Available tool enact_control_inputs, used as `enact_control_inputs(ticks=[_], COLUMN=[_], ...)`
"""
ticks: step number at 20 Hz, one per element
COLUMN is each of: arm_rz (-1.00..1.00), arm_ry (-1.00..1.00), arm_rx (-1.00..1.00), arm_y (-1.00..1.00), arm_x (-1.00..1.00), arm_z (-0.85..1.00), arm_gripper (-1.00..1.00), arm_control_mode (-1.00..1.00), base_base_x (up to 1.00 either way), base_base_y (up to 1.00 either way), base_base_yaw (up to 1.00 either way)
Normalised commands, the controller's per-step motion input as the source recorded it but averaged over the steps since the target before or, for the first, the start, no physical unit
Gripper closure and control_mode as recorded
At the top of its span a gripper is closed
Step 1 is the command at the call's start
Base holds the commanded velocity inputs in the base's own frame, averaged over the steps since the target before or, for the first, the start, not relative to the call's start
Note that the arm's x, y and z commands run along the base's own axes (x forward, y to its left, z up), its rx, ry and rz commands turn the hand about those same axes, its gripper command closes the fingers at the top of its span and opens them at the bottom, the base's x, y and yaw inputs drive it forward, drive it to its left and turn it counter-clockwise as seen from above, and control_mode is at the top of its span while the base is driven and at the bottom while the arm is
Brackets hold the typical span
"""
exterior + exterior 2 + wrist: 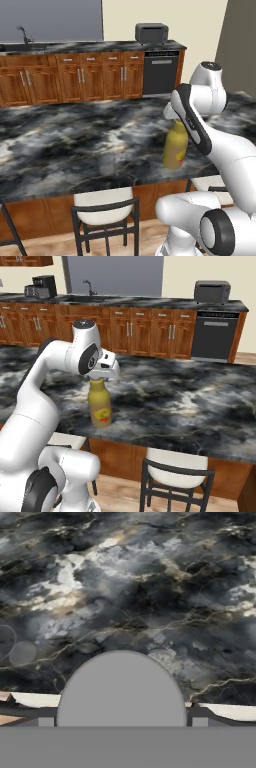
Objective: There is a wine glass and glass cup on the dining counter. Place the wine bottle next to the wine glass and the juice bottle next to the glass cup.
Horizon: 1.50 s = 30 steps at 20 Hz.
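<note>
Starting nearest: passing over a pale-seated stool tucked under the front edge of the dining counter. Finding the juice bottle just behind that edge, standing upright on the marbled top. Hanging the gripper directly on the top of it, with the white cap sitting close under the hand camera. Not being able to tell how the jaws are standing: perhaps clamping the wide cap, perhaps only spread around it, since the fingertips are hiding behind the cap and the wrist.

Moving a little further along the counter, to the left in the left base view: noticing the glass cup, very faint, near the bottle but apart from it. Judging the bottle as close to its goal, though maybe not yet fully beside the cup.

Worrying about these things from here:
- tipping the bottle over the near edge, by pulling up or sideways while gripping only the cap;
- knocking the almost invisible cup, by sliding the bottle toward it too quickly;
- toppling the bottle, by opening while pressing off-centre.

Regarding containers: keeping the bottle capped, with contents hidden by the yellow wall; seeing nothing inside the cup, probably empty.

Ending far away: wooden cabinets, a dark dishwasher, a toaster and a sink lining the back wall.
</note>
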Motion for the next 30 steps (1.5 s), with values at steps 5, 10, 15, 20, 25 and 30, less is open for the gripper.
enact_control_inputs(ticks=[5, 10, 15, 20, 25, 30], arm_rz=[0.0, 0.0, 0.0, 0.01, 0.0, 0.04], arm_ry=[0.0, 0.0, 0.0, 0.0, 0.0, 0.0], arm_rx=[0.0, 0.0, 0.0, 0.0, 0.0, 0.0], arm_y=[0.0, 0.0, 0.01, 0.04, 0.27, 0.4], arm_x=[0.0, 0.0, 0.08, 0.28, 0.37, 0.33], arm_z=[0.0, 0.0, 0.04, 0.13, 0.02, -0.04], arm_gripper=[1.0, 1.0, 1.0, 1.0, 1.0, 1.0], arm_control_mode=[1.0, 1.0, -1.0, -1.0, -1.0, -1.0], base_base_x=[0.0, 0.0, 0.04, 0.0, 0.0, 0.0], base_base_y=[0.0, 0.0, 0.02, 0.0, 0.0, 0.0], base_base_yaw=[0.0, 0.0, 0.0, 0.0, 0.0, 0.0])
